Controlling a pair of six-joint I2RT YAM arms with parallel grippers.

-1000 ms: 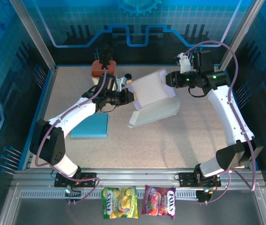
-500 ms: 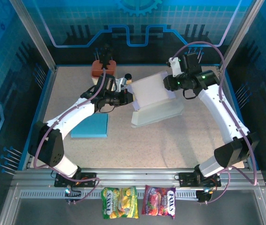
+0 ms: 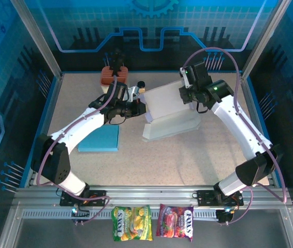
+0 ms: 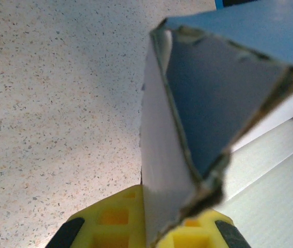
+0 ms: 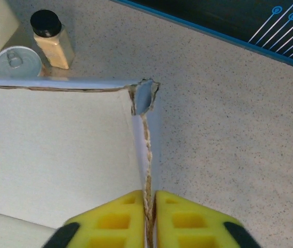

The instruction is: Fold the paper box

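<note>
The paper box (image 3: 168,109) is white card, half raised in the middle of the table, with one panel tilted up over a flat lower part. My left gripper (image 3: 143,107) is shut on the box's left wall. In the left wrist view that white wall (image 4: 163,155) runs up from between the yellow fingers of the left gripper (image 4: 163,227), and a blue inner face (image 4: 216,88) shows beside it. My right gripper (image 3: 184,96) is slightly open around the box's right edge. In the right wrist view a thin torn card edge (image 5: 147,155) lies between the right gripper's fingers, with the white panel (image 5: 59,150) to its left.
A flat blue pad (image 3: 100,138) lies left of the box. An orange-brown holder (image 3: 114,76) stands at the back left. A tin can (image 5: 15,61) and a small black-capped bottle (image 5: 51,39) stand behind the box. Two snack bags (image 3: 131,223) (image 3: 176,222) lie on the front rail.
My right gripper has turned at the box's right edge and partly closed around it. The box has shifted slightly left. The left gripper has kept its hold.
</note>
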